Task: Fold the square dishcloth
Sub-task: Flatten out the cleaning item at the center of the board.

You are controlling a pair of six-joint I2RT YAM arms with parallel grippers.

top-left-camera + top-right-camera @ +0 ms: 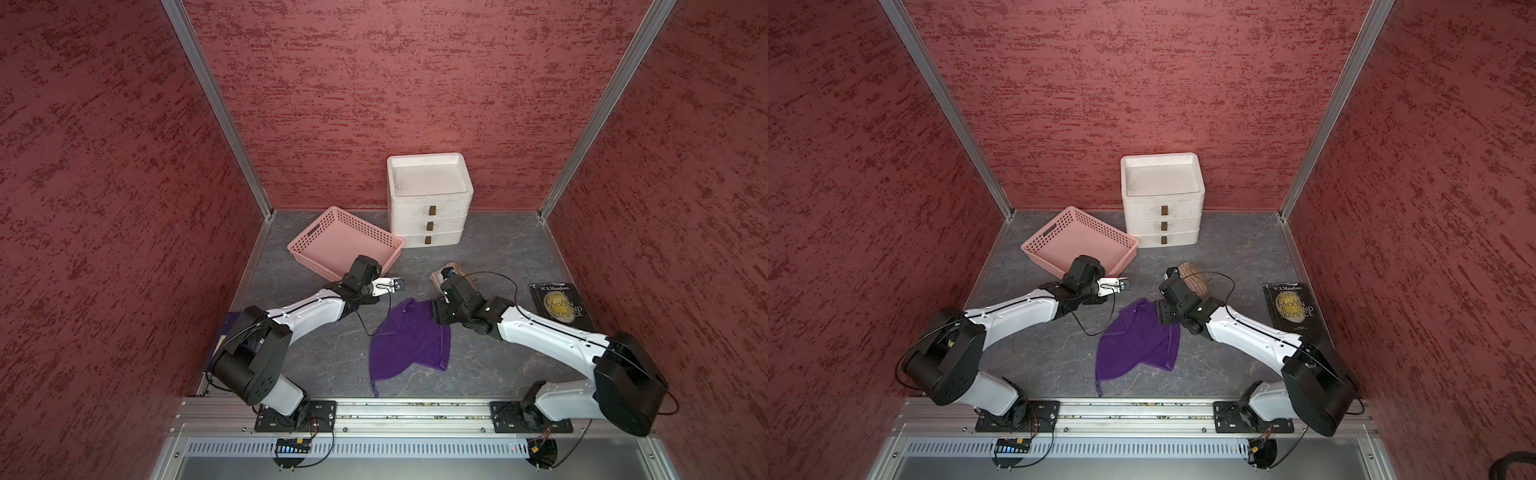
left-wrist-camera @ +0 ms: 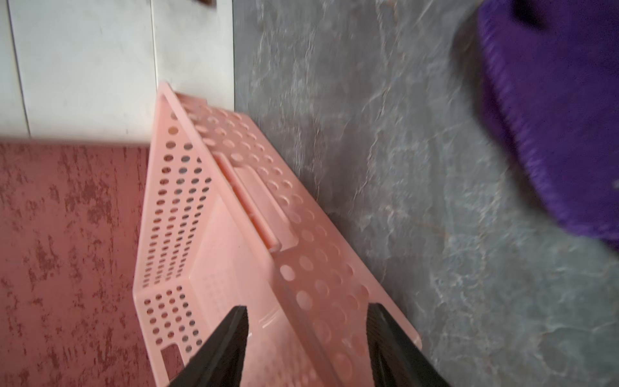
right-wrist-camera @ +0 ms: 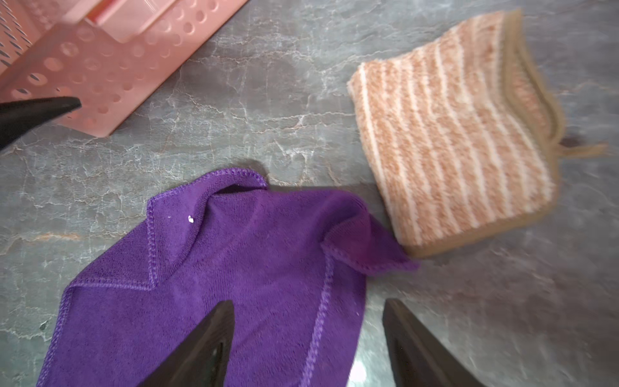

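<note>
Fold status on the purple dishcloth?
Done: no real fold yet; purple dishcloth lies spread out and rumpled, some edges turned over. In hand: nothing; left gripper and right gripper are open, the right one over the cloth. Left: flatten the curled corner by the striped cloth, then probably fold it.

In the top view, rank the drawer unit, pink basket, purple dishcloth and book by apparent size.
1. White drawer unit
2. Pink basket and purple dishcloth: look alike
3. Book

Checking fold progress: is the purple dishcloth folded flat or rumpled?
Rumpled, not yet folded: the purple dishcloth lies spread out unevenly, some edges turned over, one corner curled up beside the striped cloth.
</note>
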